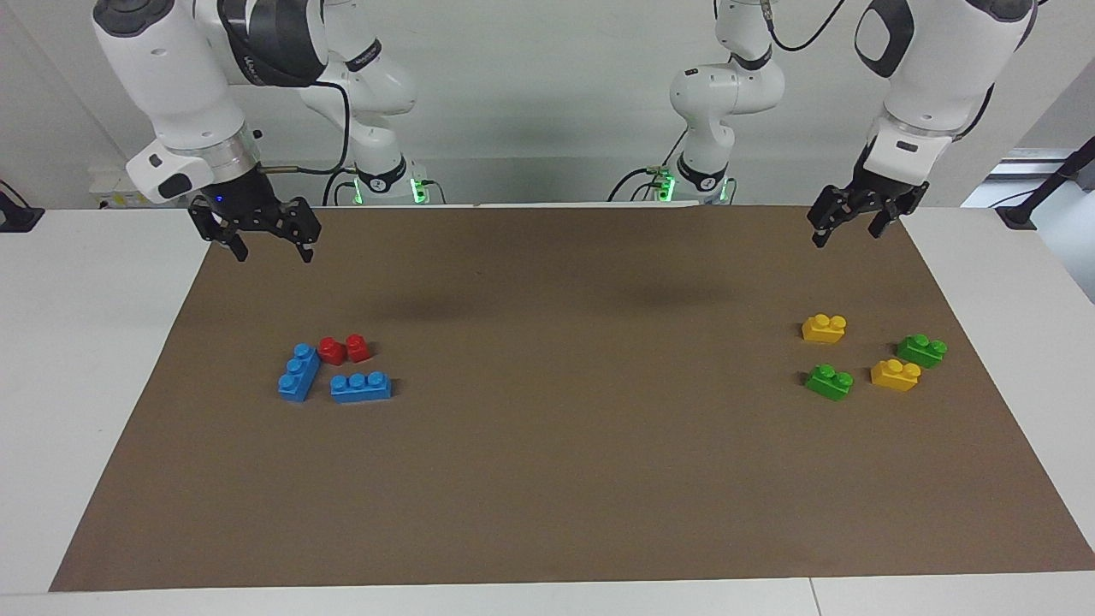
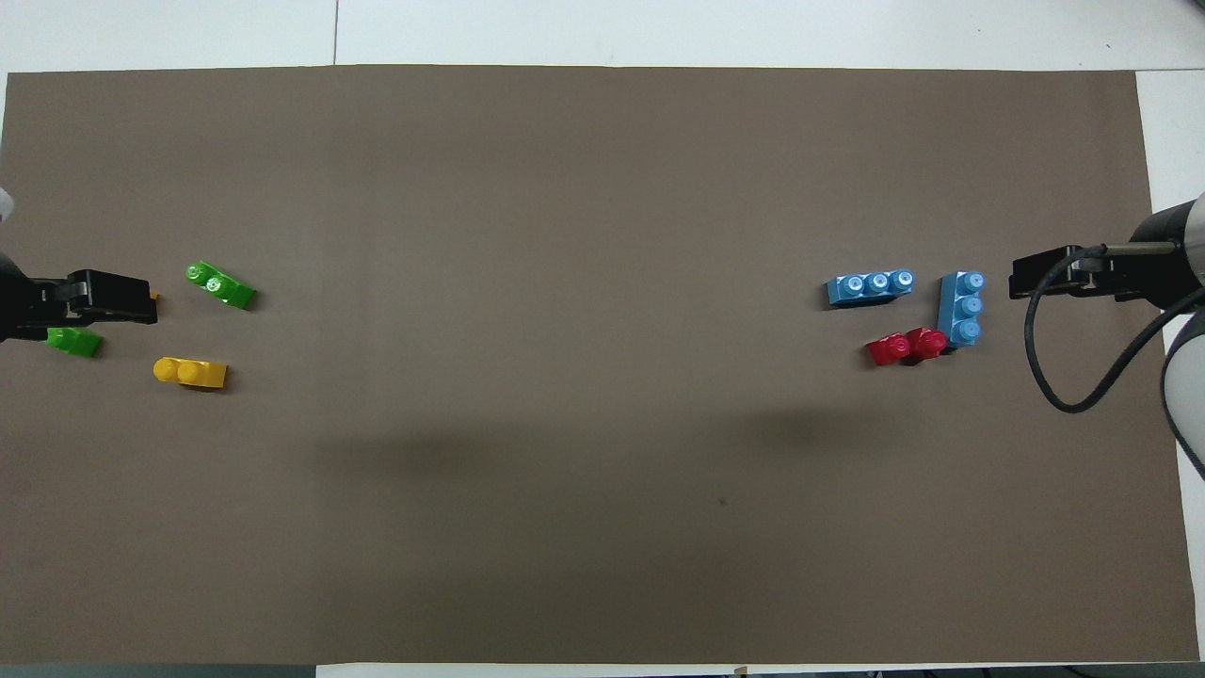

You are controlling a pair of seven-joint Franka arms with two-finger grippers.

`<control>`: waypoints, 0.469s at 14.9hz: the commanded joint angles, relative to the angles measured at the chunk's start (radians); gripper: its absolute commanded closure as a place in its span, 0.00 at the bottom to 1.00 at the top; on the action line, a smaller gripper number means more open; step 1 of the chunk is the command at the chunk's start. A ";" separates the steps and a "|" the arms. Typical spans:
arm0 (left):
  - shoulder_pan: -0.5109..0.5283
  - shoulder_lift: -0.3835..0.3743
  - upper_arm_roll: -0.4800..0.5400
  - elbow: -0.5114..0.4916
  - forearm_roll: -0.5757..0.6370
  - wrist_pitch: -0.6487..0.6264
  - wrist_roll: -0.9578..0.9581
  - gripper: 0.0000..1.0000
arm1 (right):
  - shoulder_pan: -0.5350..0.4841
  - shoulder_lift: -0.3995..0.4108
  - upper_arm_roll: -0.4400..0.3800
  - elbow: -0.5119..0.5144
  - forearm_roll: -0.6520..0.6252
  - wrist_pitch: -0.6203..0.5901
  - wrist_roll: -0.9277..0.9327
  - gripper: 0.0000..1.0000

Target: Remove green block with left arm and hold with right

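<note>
**Both grippers raised and spread, green block on the mat**

Right gripper (image 1: 274, 251) – black, two-fingered, on the white arm with the small blue wrist light – up in the air over the robots' edge of the brown paper mat (image 1: 547, 479), at the right arm's end of the white table (image 1: 85, 342). Fingers apart, nothing between them.

Farther from the robots on that end of the mat, a small cluster: a blue three-stud plastic brick (image 1: 299, 373) lying at a slant, a second blue three-stud brick (image 1: 361, 387) just beside it, and a red plastic two-stud piece (image 1: 345, 349) touching the slanted blue one on the side toward the middle of the mat. One red brick or two – cannot tell.

Middle of the mat bare apart from soft shadows.

Toward the left arm's end, four small two-stud bricks, each apart from the others. Nearest to the robots, a yellow plastic brick (image 1: 824, 328). Farther out, the bright green plastic block (image 1: 829, 382), flat on the mat, studs up, untouched. Beside it, toward the table end, a second yellow brick (image 1: 896, 375), and a little nearer to the robots than that one, a darker green brick (image 1: 921, 350).

Left gripper (image 1: 847, 237) – black, on the white arm with the trailing black cable – hanging over the mat's corner next to the robots, well apart from the green block. Fingers spread, holding nothing. In the overhead view, partly covers the darker green brick from above.
</note>
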 commanded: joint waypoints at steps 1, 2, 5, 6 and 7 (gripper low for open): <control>-0.032 0.003 0.018 0.049 0.010 -0.063 0.034 0.00 | -0.003 0.002 0.004 0.003 -0.019 -0.018 -0.021 0.00; -0.045 0.003 0.026 0.049 0.007 -0.071 0.034 0.00 | -0.004 0.000 0.004 0.003 -0.019 -0.018 -0.021 0.00; -0.049 0.003 0.021 0.060 0.002 -0.070 0.034 0.00 | -0.003 0.000 0.004 0.002 -0.019 -0.018 -0.021 0.00; -0.046 0.003 0.020 0.064 0.002 -0.074 0.035 0.00 | -0.003 0.000 0.004 0.002 -0.019 -0.018 -0.021 0.00; -0.038 0.002 0.014 0.064 0.002 -0.076 0.035 0.00 | -0.003 0.000 0.004 0.002 -0.019 -0.018 -0.021 0.00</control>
